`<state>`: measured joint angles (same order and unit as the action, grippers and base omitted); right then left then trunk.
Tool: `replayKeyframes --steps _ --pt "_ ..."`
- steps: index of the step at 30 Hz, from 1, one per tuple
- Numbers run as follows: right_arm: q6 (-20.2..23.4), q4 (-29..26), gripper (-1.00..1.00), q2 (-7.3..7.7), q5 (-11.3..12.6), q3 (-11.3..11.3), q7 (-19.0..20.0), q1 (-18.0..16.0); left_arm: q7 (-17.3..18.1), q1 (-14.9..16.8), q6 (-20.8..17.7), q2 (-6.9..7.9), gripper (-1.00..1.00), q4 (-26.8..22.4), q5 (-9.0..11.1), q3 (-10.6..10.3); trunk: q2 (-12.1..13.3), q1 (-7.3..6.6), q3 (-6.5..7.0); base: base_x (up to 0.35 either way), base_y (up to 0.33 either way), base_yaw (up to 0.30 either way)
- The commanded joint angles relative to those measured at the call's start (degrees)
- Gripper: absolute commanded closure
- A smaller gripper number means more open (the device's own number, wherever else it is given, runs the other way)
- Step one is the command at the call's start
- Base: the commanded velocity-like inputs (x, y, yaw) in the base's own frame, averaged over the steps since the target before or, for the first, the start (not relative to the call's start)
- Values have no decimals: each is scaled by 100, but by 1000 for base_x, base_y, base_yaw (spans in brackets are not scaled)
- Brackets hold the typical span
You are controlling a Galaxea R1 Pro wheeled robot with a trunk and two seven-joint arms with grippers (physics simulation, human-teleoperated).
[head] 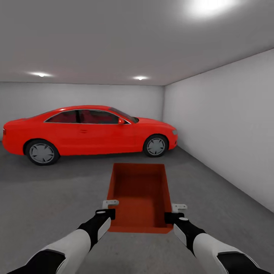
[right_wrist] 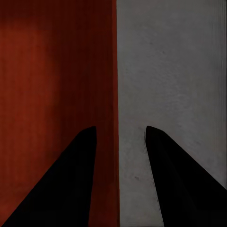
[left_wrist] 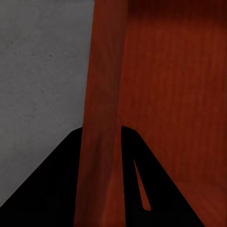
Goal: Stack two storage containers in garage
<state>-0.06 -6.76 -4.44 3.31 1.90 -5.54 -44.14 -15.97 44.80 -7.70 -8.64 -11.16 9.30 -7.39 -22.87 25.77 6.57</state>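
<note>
we hold the bin (head: 140,198) between us, long axis pointing ahead toward the car (head: 89,129). the left pincer (left_wrist: 101,189) straddles its left wall, closed on it. the right pincer (right_wrist: 118,179) straddles the right wall, gap showing, so we cannot tell its grip.

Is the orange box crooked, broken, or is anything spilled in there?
Nothing stands out. The storage container looks whole, empty and level, held between the left gripper and right gripper on its side walls, above the grey floor, with a red car parked behind.

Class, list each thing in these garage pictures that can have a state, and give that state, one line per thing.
storage container: open-top, empty, held between both grippers above the floor.
left gripper: shut on the container's left wall.
right gripper: straddling the container's right wall, a gap on its outer side.
red car: parked, doors shut.
</note>
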Motion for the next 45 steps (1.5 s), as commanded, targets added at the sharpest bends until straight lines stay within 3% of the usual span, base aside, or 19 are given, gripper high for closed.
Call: replayKeyframes --steps 1,28,45 --pt "-2 17 100 38 47 -30 -37 2 -41 3 -31 38 100 -71 -103 159 -5 2 -3 0 0 -243" --pt "-15 17 100 38 47 -31 -35 2 -43 3 -35 38 100 -71 -104 167 -5 2 -3 4 0 -243" --pt "-29 17 100 39 47 -31 -35 2 -38 3 -30 39 100 -70 -98 164 -5 2 -3 290 0 -238"
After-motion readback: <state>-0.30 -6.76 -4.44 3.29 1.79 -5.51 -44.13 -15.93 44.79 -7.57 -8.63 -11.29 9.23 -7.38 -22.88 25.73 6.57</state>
